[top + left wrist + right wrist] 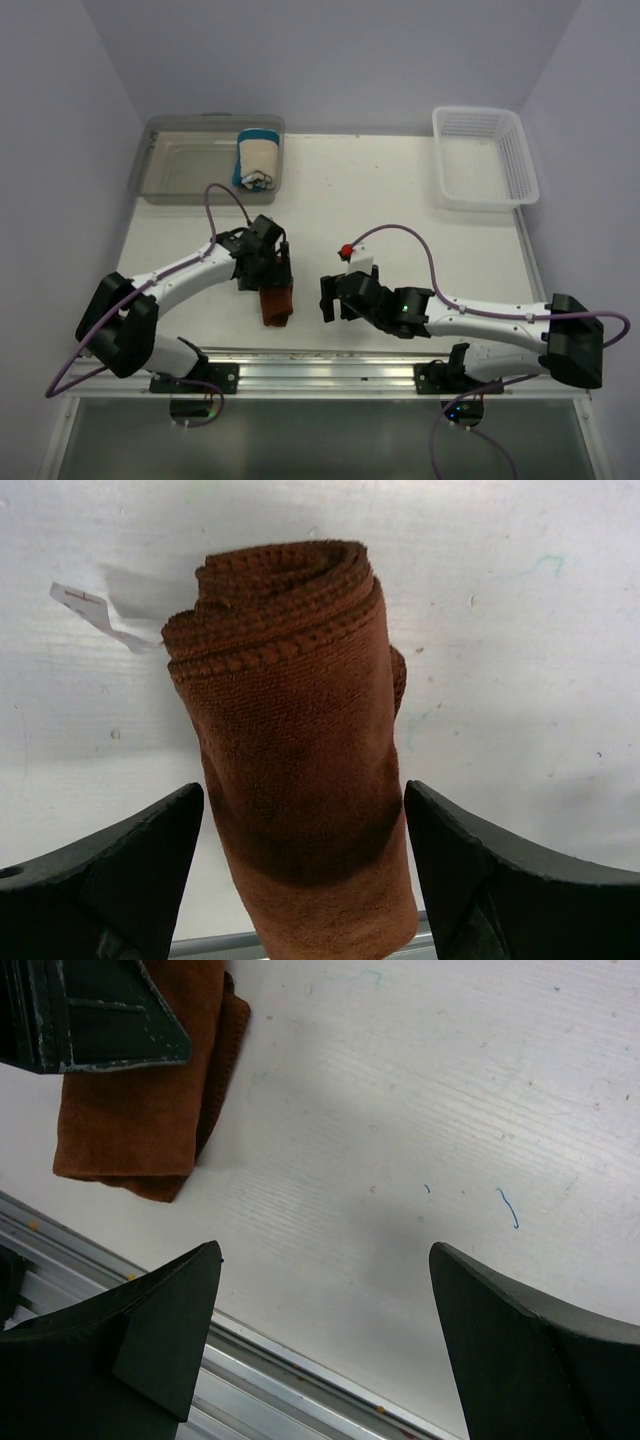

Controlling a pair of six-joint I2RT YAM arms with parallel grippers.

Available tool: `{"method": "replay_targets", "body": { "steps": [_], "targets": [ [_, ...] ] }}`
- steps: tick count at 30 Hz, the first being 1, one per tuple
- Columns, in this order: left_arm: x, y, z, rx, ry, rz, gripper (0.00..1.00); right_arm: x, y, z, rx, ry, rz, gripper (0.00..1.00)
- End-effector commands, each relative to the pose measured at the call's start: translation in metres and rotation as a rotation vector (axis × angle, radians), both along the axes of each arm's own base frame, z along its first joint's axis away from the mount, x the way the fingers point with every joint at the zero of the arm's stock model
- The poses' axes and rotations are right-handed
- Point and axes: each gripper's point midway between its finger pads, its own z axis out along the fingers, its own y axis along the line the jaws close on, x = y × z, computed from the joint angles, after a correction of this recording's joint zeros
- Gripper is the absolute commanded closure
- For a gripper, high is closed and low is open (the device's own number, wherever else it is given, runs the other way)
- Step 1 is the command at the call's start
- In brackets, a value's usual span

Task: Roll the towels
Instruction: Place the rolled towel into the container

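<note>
Free lane — bare table (420,200) between brown towel (277,303) and right gripper (326,298).

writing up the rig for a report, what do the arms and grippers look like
Both arms have white links with black joints and bases. A purple cable loops along the left arm, another along the right arm. The left gripper and right gripper are black, with wedge-shaped fingers.

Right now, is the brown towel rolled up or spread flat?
Rolled up. The brown towel lies as a roll, spiral layers showing at one end.
</note>
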Motion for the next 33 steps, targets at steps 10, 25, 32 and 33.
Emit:
{"method": "replay_targets", "body": {
  "steps": [10,25,32,33],
  "targets": [
    [-0.017,-0.002,-0.008,-0.044,0.026,-0.03,0.36,0.006,0.004,0.006,0.009,-0.007,-0.039,0.11],
    [0.035,0.036,0.053,0.129,-0.075,-0.071,1.0,0.007,-0.005,0.011,0.027,-0.024,-0.061,0.12],
    [0.086,0.058,0.122,0.15,-0.218,-0.023,1.0,0.01,-0.009,0.019,0.004,-0.053,-0.05,0.11],
    [0.094,0.06,0.139,0.153,-0.249,-0.021,1.0,0.011,-0.007,0.023,0.001,-0.061,-0.04,0.11]
  ]
}}
